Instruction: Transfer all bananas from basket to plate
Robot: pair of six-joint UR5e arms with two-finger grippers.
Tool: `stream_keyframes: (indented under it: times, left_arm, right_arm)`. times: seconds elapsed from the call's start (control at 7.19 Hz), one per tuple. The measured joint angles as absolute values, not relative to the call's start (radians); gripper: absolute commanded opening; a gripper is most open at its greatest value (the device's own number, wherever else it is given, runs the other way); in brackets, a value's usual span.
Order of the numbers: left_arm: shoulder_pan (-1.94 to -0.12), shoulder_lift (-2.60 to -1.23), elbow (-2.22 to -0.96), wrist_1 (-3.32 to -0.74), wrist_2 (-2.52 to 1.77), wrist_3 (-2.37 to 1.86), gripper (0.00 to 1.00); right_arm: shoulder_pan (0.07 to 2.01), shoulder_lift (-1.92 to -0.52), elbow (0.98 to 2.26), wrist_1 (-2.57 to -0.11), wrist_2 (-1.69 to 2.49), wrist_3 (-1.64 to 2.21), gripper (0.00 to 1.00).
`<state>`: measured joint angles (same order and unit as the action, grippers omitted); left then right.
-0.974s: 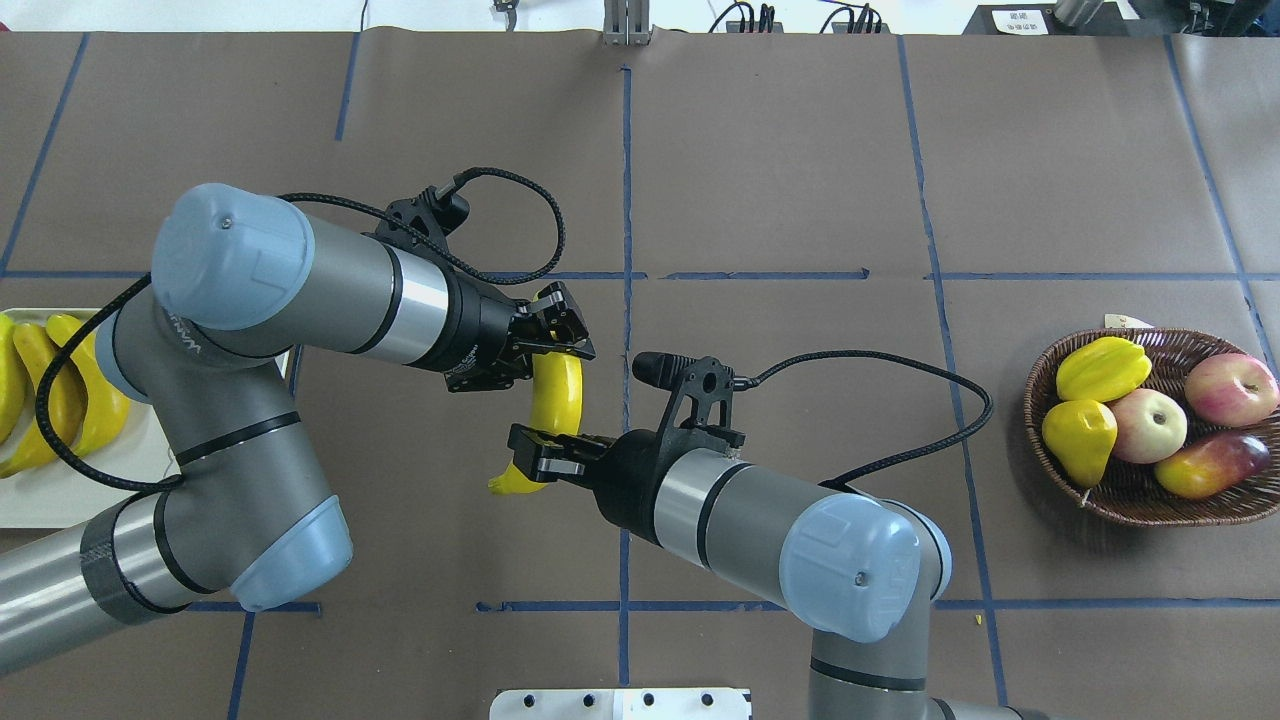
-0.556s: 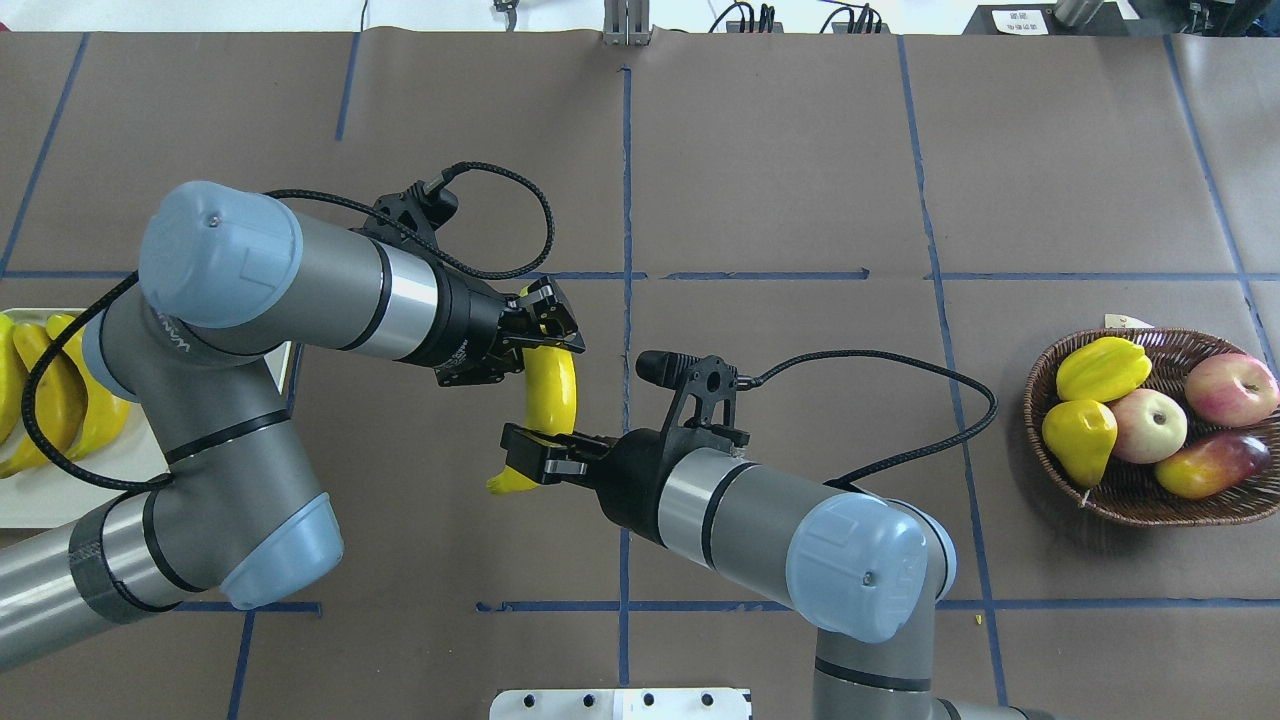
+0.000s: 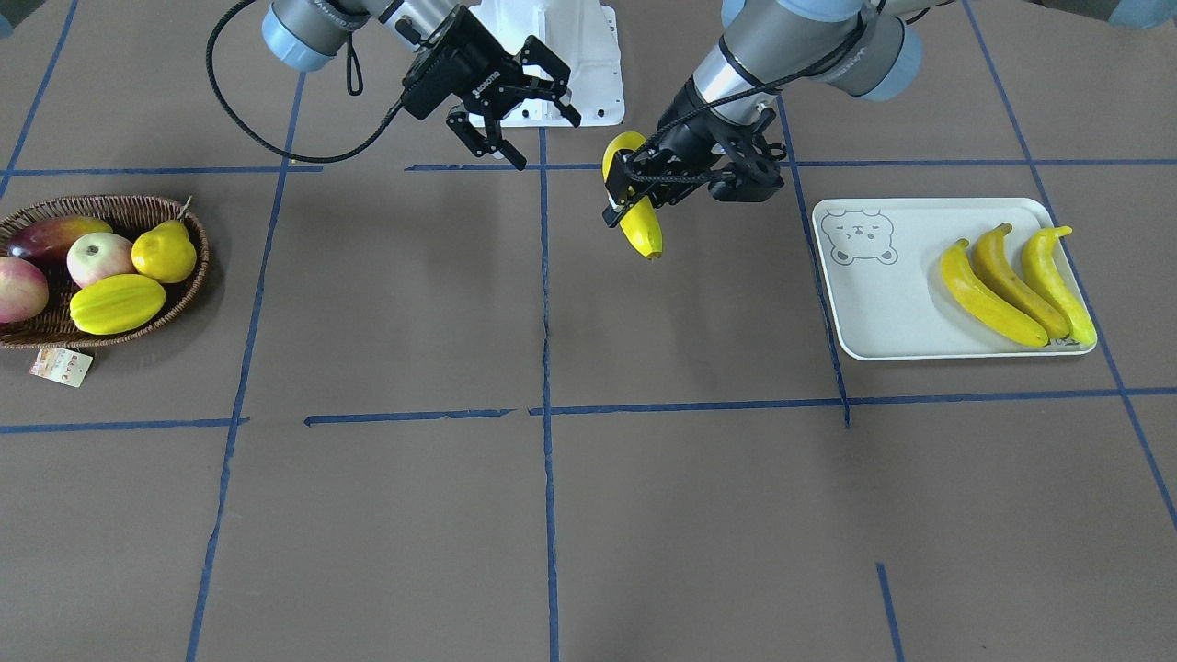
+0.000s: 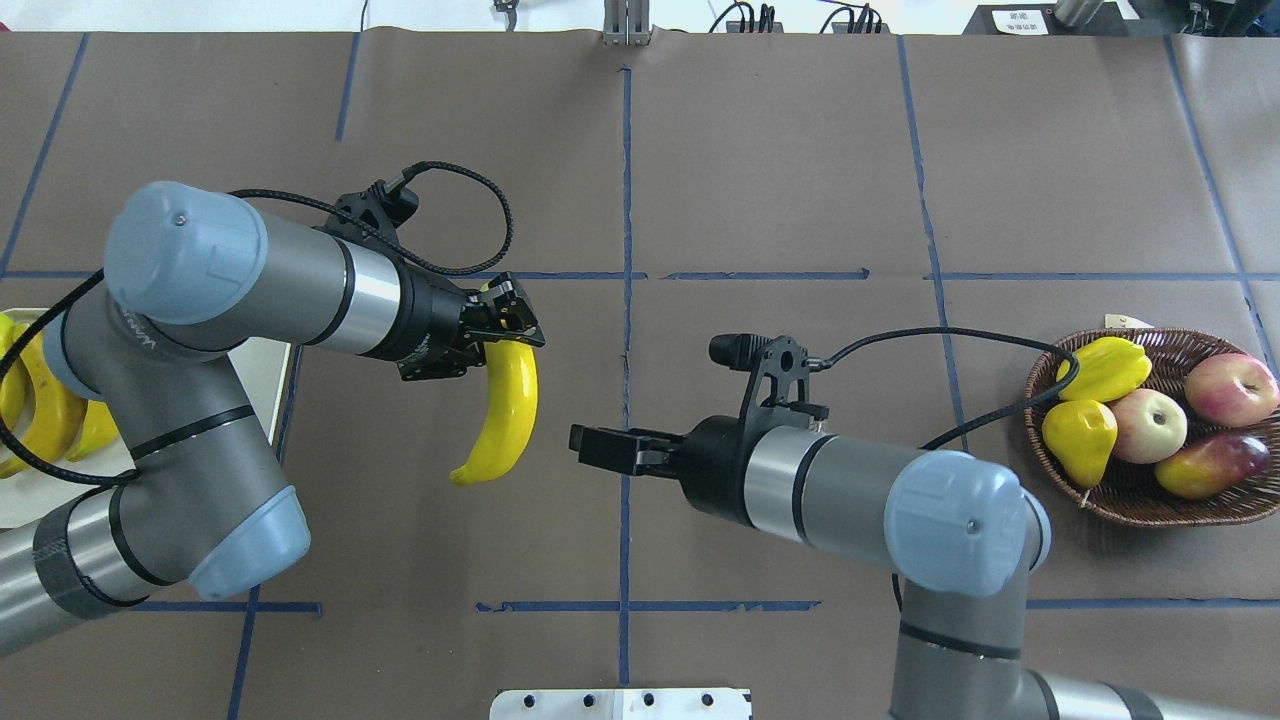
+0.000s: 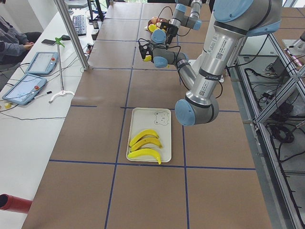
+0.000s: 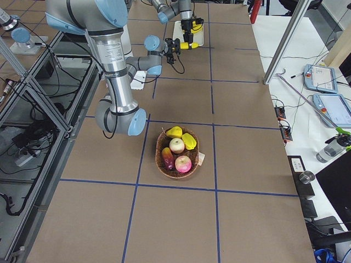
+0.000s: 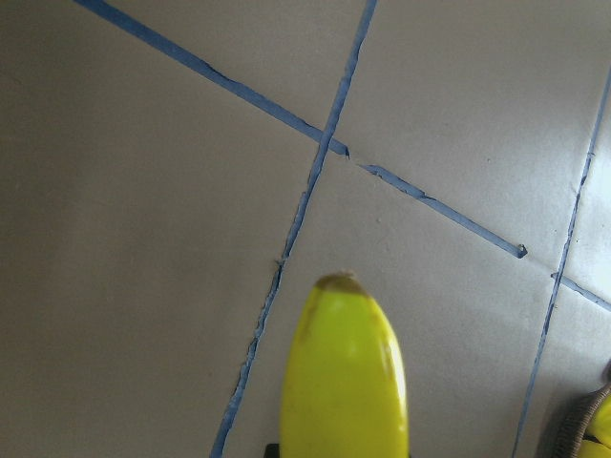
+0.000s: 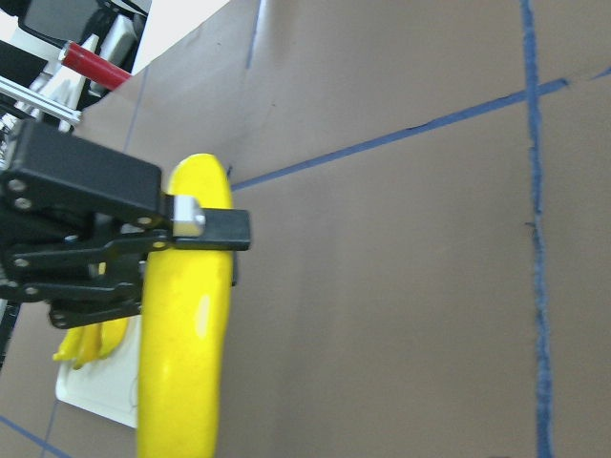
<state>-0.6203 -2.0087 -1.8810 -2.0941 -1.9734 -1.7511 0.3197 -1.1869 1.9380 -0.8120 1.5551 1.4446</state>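
Brown paper gridded with blue tape covers the table. At the right of the front-facing view, the white bear-print plate carries three bananas side by side, and at its left the wicker basket holds assorted fruit. Near upper centre, the left gripper clamps the upper end of a fourth banana, which hangs in the air nearer the plate, while the right gripper, jaws spread wide and empty, sits apart from it.
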Motion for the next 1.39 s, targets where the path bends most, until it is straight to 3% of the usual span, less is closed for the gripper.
stream_keyframes:
  times: [0.56, 0.97, 1.39]
  left_arm:
    - [-0.681, -1.839, -1.907, -2.012, -1.974, -1.719, 0.00]
    - [-0.729, -1.751, -1.980, -1.684, -1.932, -1.729, 0.02]
    - [-0.807, -1.642, -1.960, -1.646, -1.895, -1.731, 0.05]
  right_arm:
    - [0.583, -1.264, 1.957, -1.073, 1.892, 1.321, 1.00]
    - [0.747, -1.371, 1.990, -1.240, 2.039, 1.040, 1.00]
    - [0.951, -1.524, 1.997, -1.284, 2.193, 0.702, 1.00]
